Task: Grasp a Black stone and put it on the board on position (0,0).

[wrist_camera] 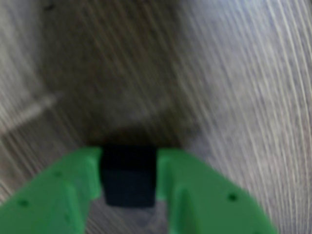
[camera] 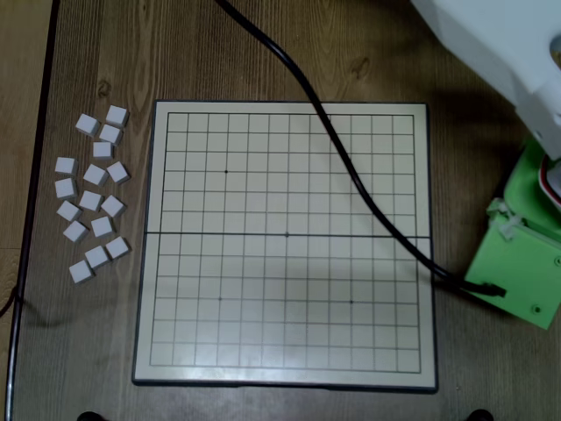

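Note:
In the wrist view the Black stone (wrist_camera: 129,180), a small dark square block, sits between my two green fingers (wrist_camera: 58,190), which press on both its sides; my gripper (wrist_camera: 129,152) is shut on it over blurred wooden table. The overhead view shows the board (camera: 175,351), cream with dark grid lines, in the middle of the table. Position (0,0) (camera: 287,234) is the small dot on the fold line, with nothing on it. The arm's green wrist housing (camera: 517,263) hangs off the board's right edge and hides the fingertips and the stone in that view.
Several white square blocks (camera: 92,197) lie scattered on the wood left of the board. A black cable (camera: 351,167) runs diagonally across the board's upper right part down to the green housing. The arm's white body (camera: 500,44) fills the top right corner.

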